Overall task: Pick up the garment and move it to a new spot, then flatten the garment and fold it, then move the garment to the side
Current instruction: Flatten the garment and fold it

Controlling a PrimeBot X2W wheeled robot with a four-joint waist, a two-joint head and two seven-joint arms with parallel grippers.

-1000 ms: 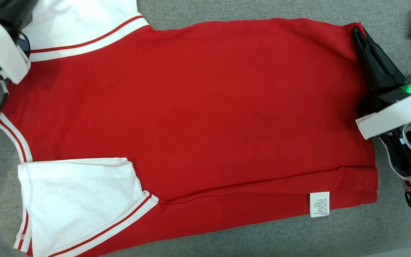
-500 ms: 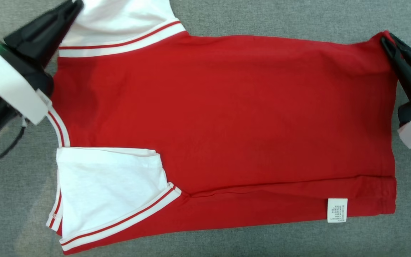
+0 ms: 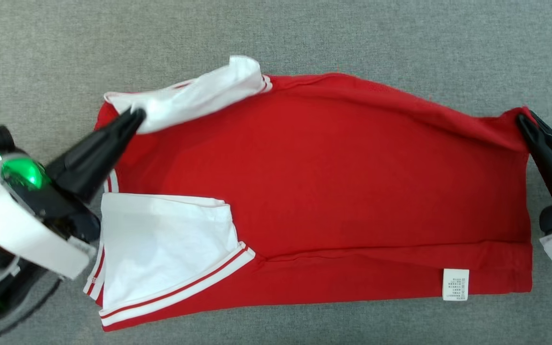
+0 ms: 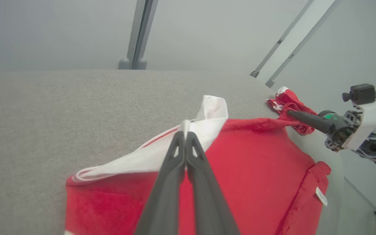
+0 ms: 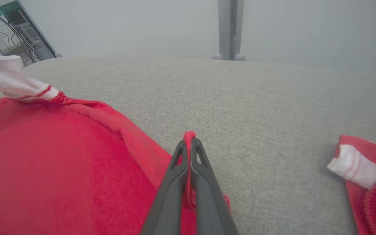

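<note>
The garment (image 3: 333, 191) is a red shirt with white, red-striped sleeves, spread sideways on the grey cloth table (image 3: 304, 38). Its near long edge is folded up, with a white label (image 3: 455, 284) showing. My left gripper (image 3: 137, 116) is shut on the far white sleeve (image 3: 194, 98) and holds it lifted off the table; the left wrist view shows its tips (image 4: 185, 132) pinching the white cloth (image 4: 162, 153). At the shirt's far right corner my right gripper (image 3: 523, 120) is shut on the red hem, and its tips (image 5: 189, 143) clamp the red cloth (image 5: 60, 163). The far edge hangs raised between both grippers.
A second red and white garment (image 5: 367, 169) lies bunched on the table to the right of my right gripper, also seen as a red bundle (image 4: 289, 104) in the left wrist view. Grey table cloth stretches beyond the shirt. A metal post (image 5: 229, 29) stands behind the table.
Both grippers have lifted the shirt's far edge and drawn it toward the near side. The far sleeve now hangs crumpled from the left gripper. The head camera has also shifted.
</note>
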